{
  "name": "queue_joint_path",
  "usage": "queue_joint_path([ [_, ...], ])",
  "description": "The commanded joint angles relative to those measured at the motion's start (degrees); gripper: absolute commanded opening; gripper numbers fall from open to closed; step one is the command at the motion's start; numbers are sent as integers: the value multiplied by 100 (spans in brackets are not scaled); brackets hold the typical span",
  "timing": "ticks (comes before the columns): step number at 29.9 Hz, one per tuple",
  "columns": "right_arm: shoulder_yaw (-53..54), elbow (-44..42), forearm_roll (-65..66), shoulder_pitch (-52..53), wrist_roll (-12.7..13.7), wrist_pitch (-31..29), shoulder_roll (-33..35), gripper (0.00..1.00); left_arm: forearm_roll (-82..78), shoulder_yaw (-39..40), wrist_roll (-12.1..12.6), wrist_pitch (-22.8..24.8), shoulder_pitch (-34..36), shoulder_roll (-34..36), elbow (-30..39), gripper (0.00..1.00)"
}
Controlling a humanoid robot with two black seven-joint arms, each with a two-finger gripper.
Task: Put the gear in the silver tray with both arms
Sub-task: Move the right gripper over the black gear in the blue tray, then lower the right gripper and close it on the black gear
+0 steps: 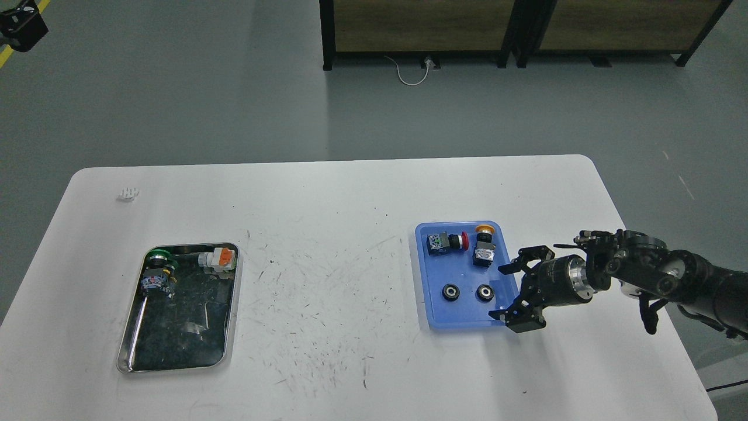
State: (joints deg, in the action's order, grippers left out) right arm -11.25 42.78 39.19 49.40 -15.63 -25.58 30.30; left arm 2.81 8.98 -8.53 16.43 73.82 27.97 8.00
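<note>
Two small black round gears [450, 292] [484, 292] lie side by side in the blue plastic tray [461, 318]. My right gripper [498, 293] is open and empty. It hovers over the blue tray's right edge, just right of the right-hand gear, with its jaws spread towards the gears. The silver tray [231, 327] lies at the table's left; no gear shows in it. Only a small black part of my left arm [22, 23] shows at the top left corner, far from the table, and its fingers cannot be told apart.
The blue tray also holds a red-capped push button [445, 242] and a yellow-capped one [483, 247]. The silver tray holds a green-capped switch [156, 270] and an orange-and-white part [217, 259]. A small white piece [127, 193] lies at the table's far left.
</note>
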Motion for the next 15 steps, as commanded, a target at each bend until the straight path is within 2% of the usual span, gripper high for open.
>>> queue_joint_path([
  [1, 9, -59, -8, 8, -72, 114, -120, 100, 0, -2, 9, 0, 0, 34, 0, 100],
  [6, 18, -68, -17, 17, -133, 158, -235, 99, 0, -19, 1, 0, 18, 42, 0, 99],
  [15, 9, -68, -17, 17, -160, 150, -200, 91, 0, -46, 9, 0, 18, 51, 0, 99],
])
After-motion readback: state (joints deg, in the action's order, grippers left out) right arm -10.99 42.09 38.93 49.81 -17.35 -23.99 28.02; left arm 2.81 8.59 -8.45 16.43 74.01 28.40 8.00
